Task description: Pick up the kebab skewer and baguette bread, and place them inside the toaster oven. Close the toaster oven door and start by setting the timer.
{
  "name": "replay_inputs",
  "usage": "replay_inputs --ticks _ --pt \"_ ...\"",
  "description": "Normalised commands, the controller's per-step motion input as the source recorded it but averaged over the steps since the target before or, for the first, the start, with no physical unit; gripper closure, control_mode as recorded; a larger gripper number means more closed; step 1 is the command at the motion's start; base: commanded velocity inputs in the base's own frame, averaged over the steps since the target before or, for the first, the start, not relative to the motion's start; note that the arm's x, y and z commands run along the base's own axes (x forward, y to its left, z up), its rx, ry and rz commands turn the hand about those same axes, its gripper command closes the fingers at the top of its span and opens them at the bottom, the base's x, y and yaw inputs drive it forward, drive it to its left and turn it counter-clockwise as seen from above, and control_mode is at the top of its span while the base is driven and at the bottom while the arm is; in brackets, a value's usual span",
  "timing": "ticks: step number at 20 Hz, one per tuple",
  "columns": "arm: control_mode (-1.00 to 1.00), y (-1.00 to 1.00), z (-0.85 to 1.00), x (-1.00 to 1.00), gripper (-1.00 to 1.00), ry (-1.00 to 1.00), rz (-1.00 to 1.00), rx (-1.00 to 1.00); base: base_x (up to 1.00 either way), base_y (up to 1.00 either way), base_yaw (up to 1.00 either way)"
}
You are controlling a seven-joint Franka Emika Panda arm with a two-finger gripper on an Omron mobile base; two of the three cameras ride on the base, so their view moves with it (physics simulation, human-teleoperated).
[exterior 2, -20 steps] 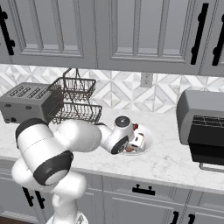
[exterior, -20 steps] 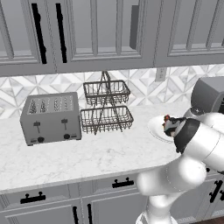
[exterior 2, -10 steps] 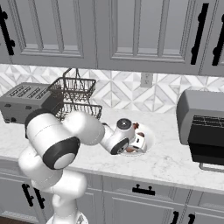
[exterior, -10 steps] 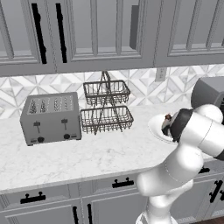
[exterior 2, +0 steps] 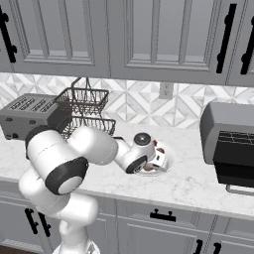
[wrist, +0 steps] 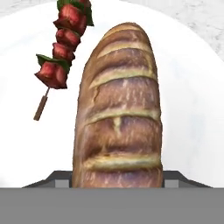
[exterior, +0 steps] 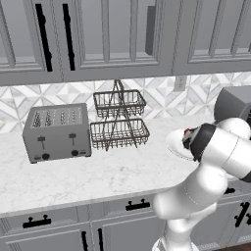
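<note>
The stubby, golden-brown scored baguette bread (wrist: 119, 109) lies on a round white plate (wrist: 192, 100), running from the hand view's six o'clock up toward twelve. At its ten o'clock, just beside it and apart, lies the thin wooden kebab skewer (wrist: 61, 52) of reddish meat chunks and green bits. The gripper (exterior 2: 151, 161) sits low over the plate; whether its fingers grip the loaf cannot be told. At three o'clock on the marble counter (exterior 2: 198, 186) stands the grey, rounded toaster oven (exterior 2: 229, 144).

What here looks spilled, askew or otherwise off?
Nothing stands out. The baguette bread and kebab skewer lie side by side on the white plate, and the toaster oven stands with its door down.
</note>
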Motion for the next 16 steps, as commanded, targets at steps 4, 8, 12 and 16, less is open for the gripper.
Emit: replay_inputs --ticks 4,8,12,16 --pt "-1.00 0.00 0.99 -0.11 1.00 0.06 0.00 0.00 0.00 0.00 0.00" --pt "-1.00 0.29 1.00 -0.04 1.00 0.09 0.00 0.00 0.00 0.00 0.00" --pt "-1.00 0.57 0.98 -0.13 1.00 0.03 0.00 0.00 0.00 0.00 0.00" --pt "-1.00 0.63 0.91 -0.44 1.00 0.00 0.00 0.00 0.00 0.00 0.00"
